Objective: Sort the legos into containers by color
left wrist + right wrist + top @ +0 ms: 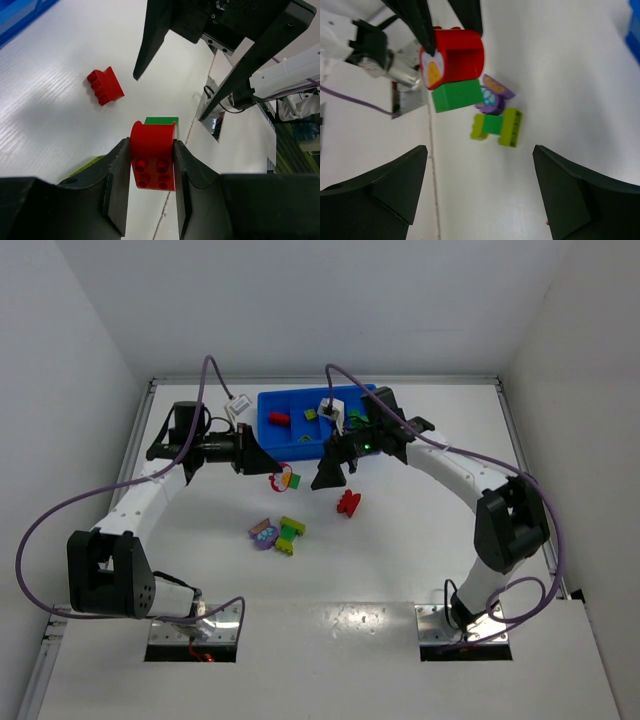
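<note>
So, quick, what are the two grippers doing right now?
Left gripper: closed, holding a red lego with a green one attached.
Right gripper: open, empty.

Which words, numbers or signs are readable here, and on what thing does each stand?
None can be read.
White tag: print too small to read.
Red brick in the left tool: orange picture on white, no letters.

White arms [140, 502], black joints [105, 575], purple cables [208, 375]
</note>
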`<state>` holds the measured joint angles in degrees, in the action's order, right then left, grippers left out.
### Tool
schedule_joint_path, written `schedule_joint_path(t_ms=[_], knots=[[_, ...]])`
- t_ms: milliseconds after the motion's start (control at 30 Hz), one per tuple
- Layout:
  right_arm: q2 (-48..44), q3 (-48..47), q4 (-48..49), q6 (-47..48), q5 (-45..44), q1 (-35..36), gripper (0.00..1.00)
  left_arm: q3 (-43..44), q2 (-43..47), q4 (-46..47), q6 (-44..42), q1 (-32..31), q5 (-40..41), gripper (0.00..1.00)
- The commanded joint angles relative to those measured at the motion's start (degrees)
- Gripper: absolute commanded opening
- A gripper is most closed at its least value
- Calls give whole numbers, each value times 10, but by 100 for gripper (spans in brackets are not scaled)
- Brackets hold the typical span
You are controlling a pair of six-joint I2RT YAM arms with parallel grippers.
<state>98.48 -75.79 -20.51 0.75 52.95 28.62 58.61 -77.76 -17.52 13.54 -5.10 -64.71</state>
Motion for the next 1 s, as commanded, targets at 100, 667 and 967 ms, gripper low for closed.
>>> schedule_joint_path(t_ms=[100,667,967], knots=[[22,-19,23,-64,114,6,87,11,13,16,-14,4,-38,0],[73,-38,143,-190,160,18,84,16,13,16,-4,4,-54,0],[90,-56,159,-190,160,41,70,16,18,16,-4,4,-54,0]])
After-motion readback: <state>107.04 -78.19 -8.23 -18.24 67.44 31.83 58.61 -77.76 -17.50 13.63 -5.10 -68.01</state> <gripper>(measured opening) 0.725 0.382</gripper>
